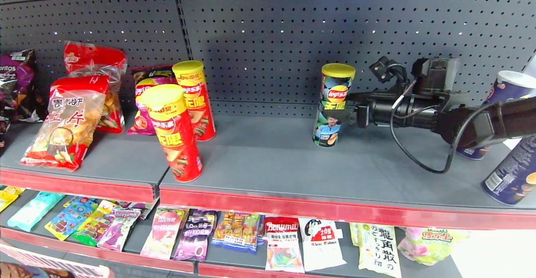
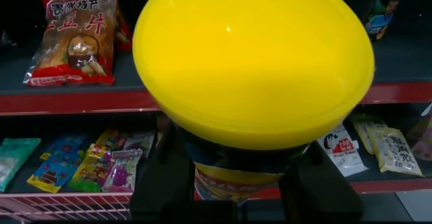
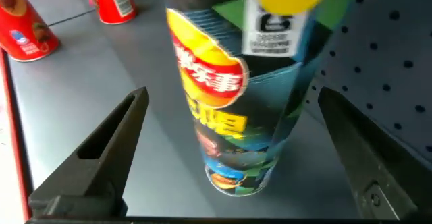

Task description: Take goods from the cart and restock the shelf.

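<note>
A chip can (image 1: 333, 104) with a yellow lid and green-blue label stands upright on the grey upper shelf (image 1: 272, 156), close to the pegboard back. My right gripper (image 1: 340, 117) comes in from the right at the can's mid-height. In the right wrist view this can (image 3: 233, 136) stands between the spread fingers (image 3: 101, 163) with a gap on each side, so the right gripper (image 3: 233, 99) is open. My left gripper (image 2: 236, 183) is shut on a second yellow-lidded can (image 2: 253, 55), held in front of the shelves; its lid faces the camera.
Two red chip cans (image 1: 173, 131) (image 1: 196, 98) stand left of centre, with snack bags (image 1: 67, 123) further left. Dark blue cans (image 1: 508, 173) crowd the right end behind the arm. A lower shelf (image 1: 138, 238) holds several candy packets. Bare shelf lies between the red cans and the green can.
</note>
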Motion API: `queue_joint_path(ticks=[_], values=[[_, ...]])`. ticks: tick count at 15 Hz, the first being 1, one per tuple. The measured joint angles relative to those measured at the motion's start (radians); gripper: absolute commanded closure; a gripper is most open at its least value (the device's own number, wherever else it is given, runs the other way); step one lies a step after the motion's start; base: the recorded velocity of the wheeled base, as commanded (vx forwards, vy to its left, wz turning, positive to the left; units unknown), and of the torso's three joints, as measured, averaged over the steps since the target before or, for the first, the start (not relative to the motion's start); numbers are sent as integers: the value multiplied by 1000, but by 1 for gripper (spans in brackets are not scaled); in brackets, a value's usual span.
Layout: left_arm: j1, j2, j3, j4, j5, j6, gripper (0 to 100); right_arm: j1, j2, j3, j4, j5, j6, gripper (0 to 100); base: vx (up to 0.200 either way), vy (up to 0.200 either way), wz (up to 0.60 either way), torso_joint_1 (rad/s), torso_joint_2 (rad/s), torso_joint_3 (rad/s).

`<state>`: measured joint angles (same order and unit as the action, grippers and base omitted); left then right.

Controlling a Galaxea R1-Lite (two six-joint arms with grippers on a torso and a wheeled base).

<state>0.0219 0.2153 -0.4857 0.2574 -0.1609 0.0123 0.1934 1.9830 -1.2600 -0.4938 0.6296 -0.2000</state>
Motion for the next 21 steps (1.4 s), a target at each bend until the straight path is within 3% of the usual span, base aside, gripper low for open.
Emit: queue_joint_path(ticks=[8,9,16,21], values=[[-1,15,1,0,-5,1,100,29,77,-105,4,11,1,0,0,0,0,0,1,-7],[-1,15,2,2,-5,1,100,36,81,-110,4,11,1,100,0,0,0,0,0,0],[-1,15,7,1,-5,1,100,53,75,-106,3,-11,1,100,0,0,0,0,0,0],[-1,14,5,1,-5,1,100,113,-115,69,3,-250,27,100,0,0,0,0,1,-10]])
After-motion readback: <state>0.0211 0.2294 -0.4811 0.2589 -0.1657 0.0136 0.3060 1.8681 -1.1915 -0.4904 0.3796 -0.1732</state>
